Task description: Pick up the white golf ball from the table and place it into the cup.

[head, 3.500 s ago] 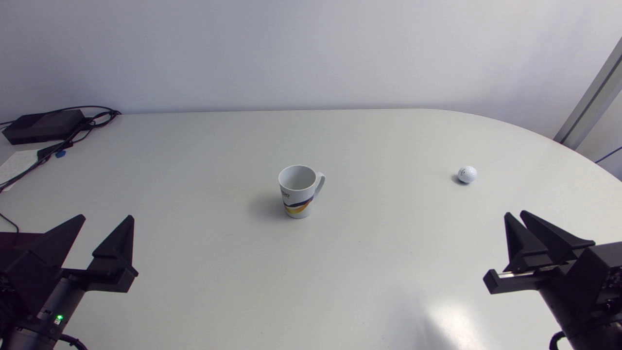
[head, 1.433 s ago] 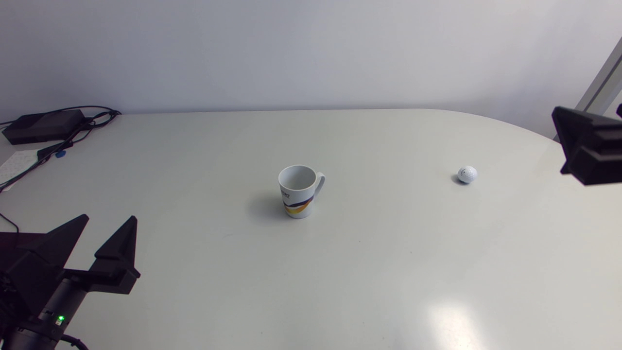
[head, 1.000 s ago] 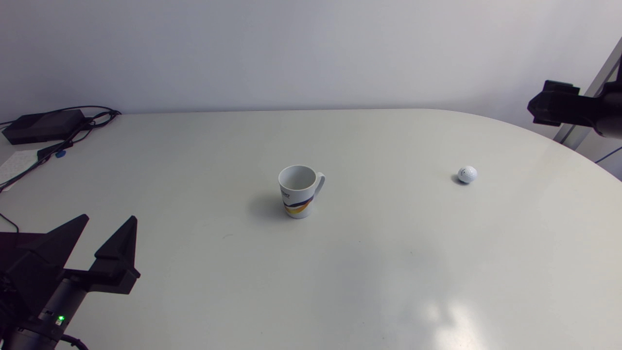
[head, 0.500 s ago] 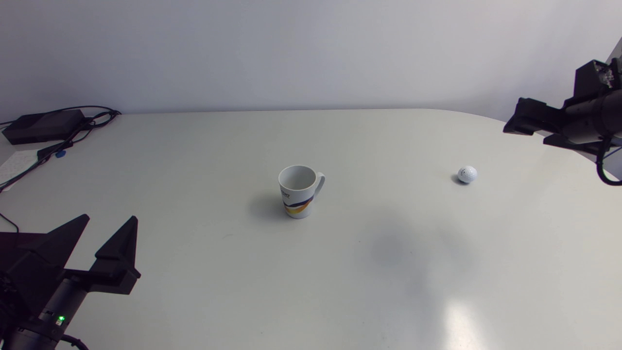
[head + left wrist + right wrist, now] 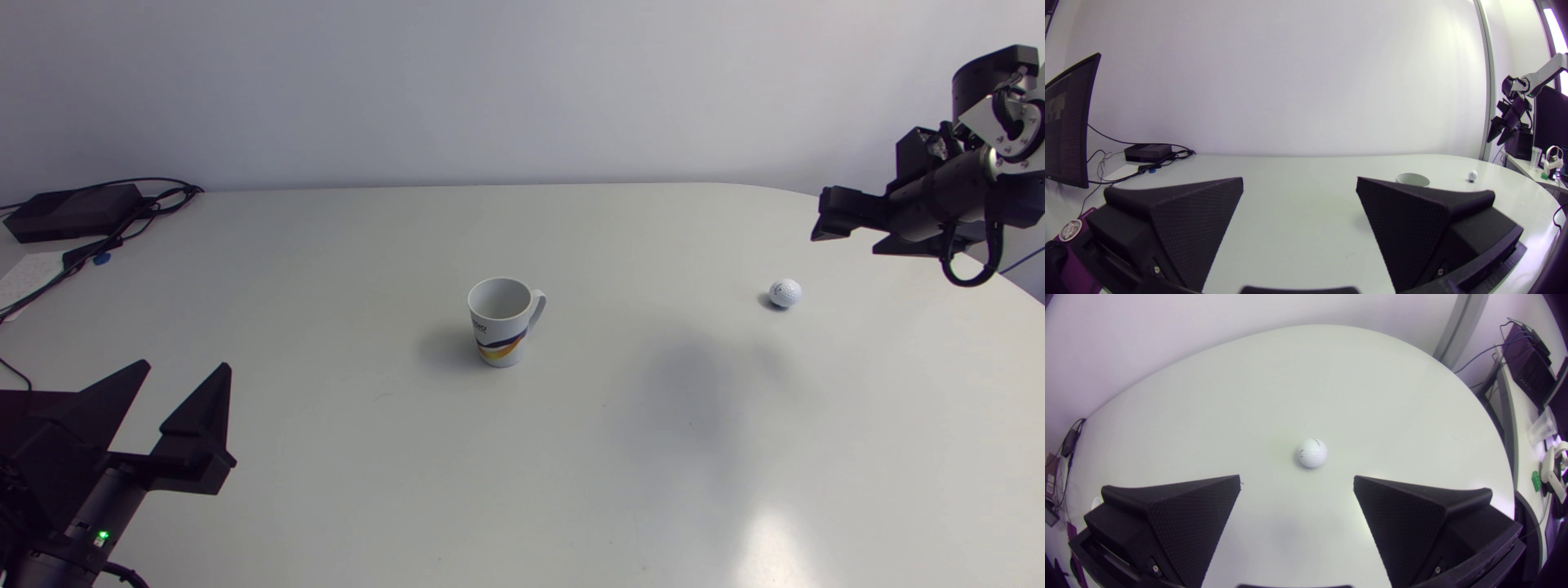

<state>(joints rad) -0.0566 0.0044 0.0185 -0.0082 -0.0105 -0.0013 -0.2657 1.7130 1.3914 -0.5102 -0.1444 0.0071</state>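
White tabletop (image 5: pixel 326 269) carries the cup (image 5: pixel 500 320) upright near its middle, and you'll find the golf ball (image 5: pixel 784 292) resting on the surface at the cup's 3 o'clock, well apart from it. Your right gripper (image 5: pixel 1296 479) hangs above the table at the ball's 1 o'clock, jaws spread, with the ball just ahead of them and untouched. Your left gripper (image 5: pixel 180 366) sits at the cup's 8 o'clock, jaws likewise spread, holding nothing.
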